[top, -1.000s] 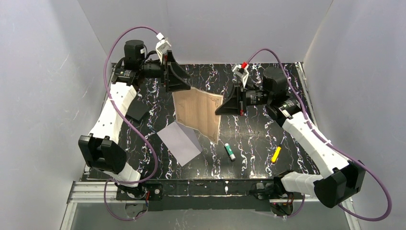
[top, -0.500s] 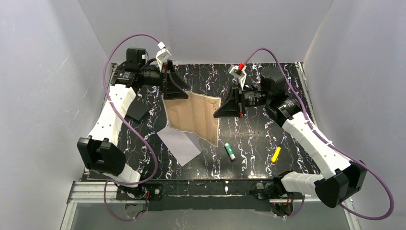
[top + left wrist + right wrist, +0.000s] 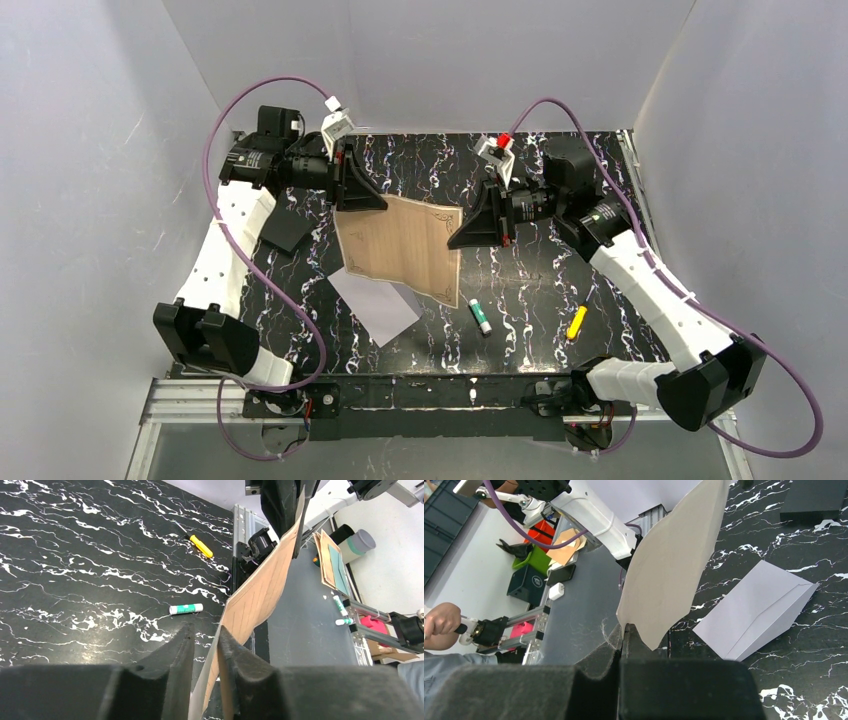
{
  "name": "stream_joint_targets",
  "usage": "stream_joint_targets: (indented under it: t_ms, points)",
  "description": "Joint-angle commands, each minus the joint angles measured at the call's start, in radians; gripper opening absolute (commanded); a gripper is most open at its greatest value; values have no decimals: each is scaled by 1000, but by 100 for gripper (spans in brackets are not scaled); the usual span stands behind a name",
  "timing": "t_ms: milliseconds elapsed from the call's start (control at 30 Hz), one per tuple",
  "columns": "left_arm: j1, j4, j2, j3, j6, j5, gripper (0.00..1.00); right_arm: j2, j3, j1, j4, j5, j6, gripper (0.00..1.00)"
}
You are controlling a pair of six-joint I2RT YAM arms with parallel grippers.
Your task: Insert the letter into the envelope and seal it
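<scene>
Top: left fingers (image 3: 353,196) are still closing, right fingers (image 3: 468,229) clamp the right edge of the letter (image 3: 400,250), which hangs off the worktop (image 3: 540,290) and overlaps the envelope (image 3: 378,306) in view.
Left wrist: sheet edge between the fingers.
Right wrist: fingers tight on the sheet's side edge, envelope flat below.

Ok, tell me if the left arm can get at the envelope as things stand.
Probably not yet. The left gripper is closing on the letter, held in the air with the right gripper over part of the envelope. It would have to open first.
</scene>
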Motion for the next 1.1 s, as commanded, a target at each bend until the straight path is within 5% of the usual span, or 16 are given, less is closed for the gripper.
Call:
stream_joint_targets:
  t_ms: [0, 67, 367, 500, 600, 867, 1067]
  points:
    - [5, -99, -17, 67, 82, -20, 15, 14, 65, 4, -54, -30, -79, 1]
    - [5, -107, -18, 67, 89, -18, 0, 26, 83, 4, -95, -17, -108, 1]
    - [5, -89, -42, 74, 80, -95, 0, 73, 185, 4, -161, 201, -124, 1]
    - [5, 51, -50, 47, -63, -148, 0, 66, 186, 4, -104, 240, -87, 44]
    - [5, 227, -73, -3, -200, -191, 0, 48, 193, 2, -97, 383, -87, 65]
    - [5, 646, -165, -146, -485, -308, 0, -55, 86, 2, 235, 922, 177, 82]
    - [5, 678, -172, -154, -536, -152, 0, -104, 18, 2, 290, 1298, 422, 86]
